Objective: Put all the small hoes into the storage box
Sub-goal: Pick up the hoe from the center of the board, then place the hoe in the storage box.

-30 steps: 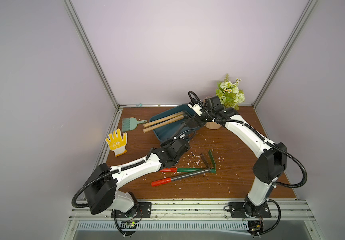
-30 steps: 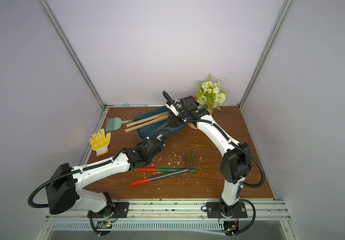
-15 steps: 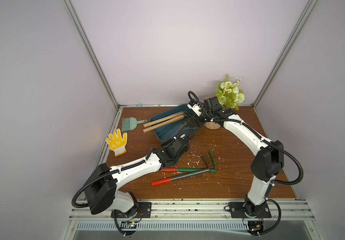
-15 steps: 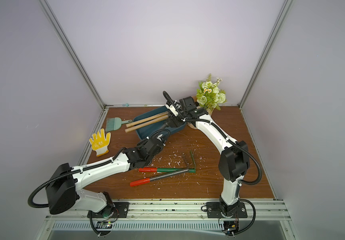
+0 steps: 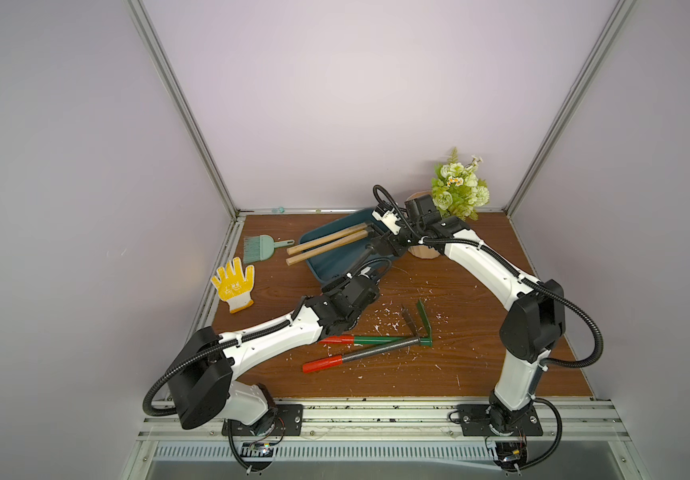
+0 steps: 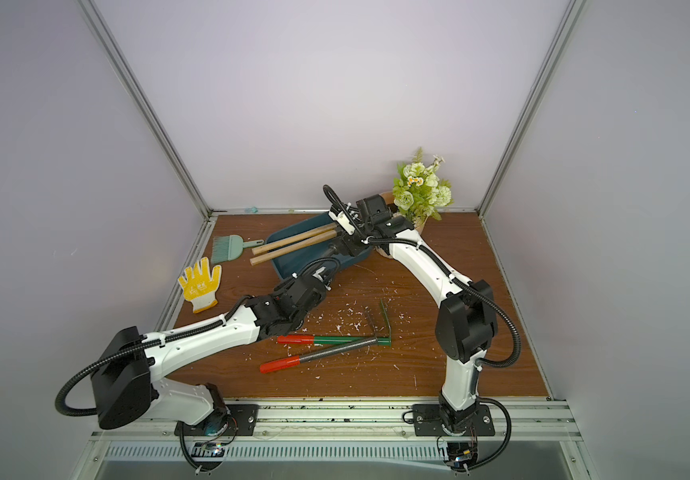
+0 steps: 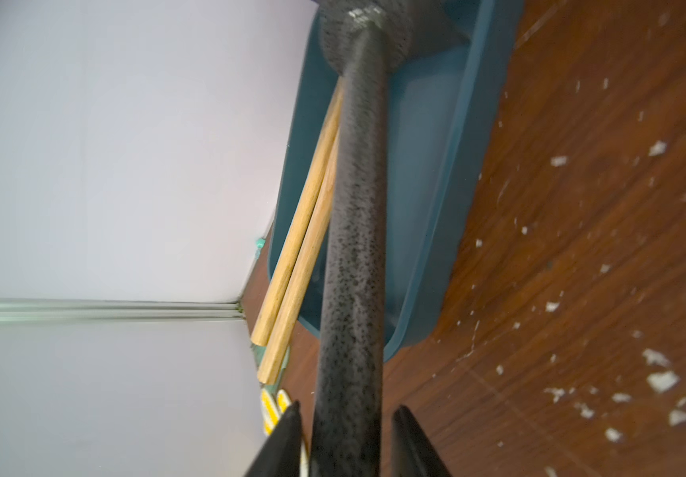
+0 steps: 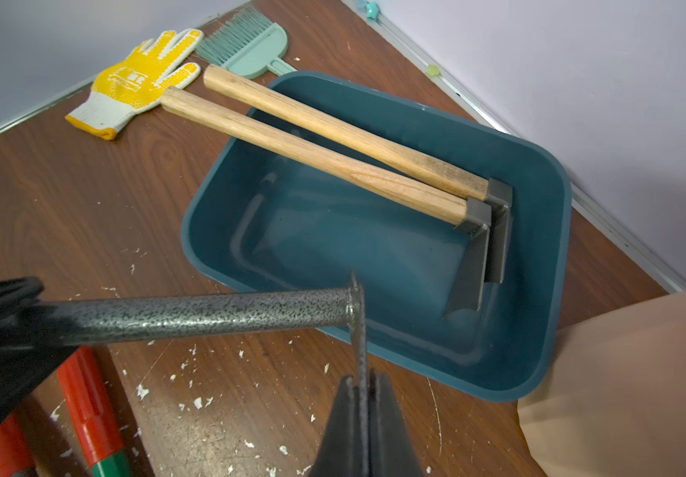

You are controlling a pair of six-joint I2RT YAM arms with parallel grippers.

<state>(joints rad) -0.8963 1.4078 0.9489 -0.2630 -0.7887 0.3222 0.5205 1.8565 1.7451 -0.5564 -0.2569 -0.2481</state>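
Note:
The small hoe (image 8: 192, 316), with a speckled grey metal handle, hangs level over the near rim of the dark teal storage box (image 8: 209, 264). My right gripper (image 8: 361, 378) is shut on its thin blade. My left gripper (image 7: 347, 404) stands open around the handle (image 7: 353, 247), with a gap showing on each side. In both top views the hoe (image 5: 362, 259) (image 6: 328, 253) spans between the right gripper (image 5: 376, 248) and the left gripper (image 5: 366, 272) at the storage box's (image 5: 330, 259) near right corner.
Two wooden-handled tools (image 8: 333, 161) lie in the box with their handles over its rim. A peach flowerpot (image 5: 426, 249) with flowers stands right of the box. Red-handled tools (image 5: 359, 353), a yellow glove (image 5: 233, 284), a green brush (image 5: 260, 248) and white flakes lie on the table.
My right gripper has closed onto the hoe's blade. My left gripper's jaws have parted from the handle. Both arms stayed nearly in place.

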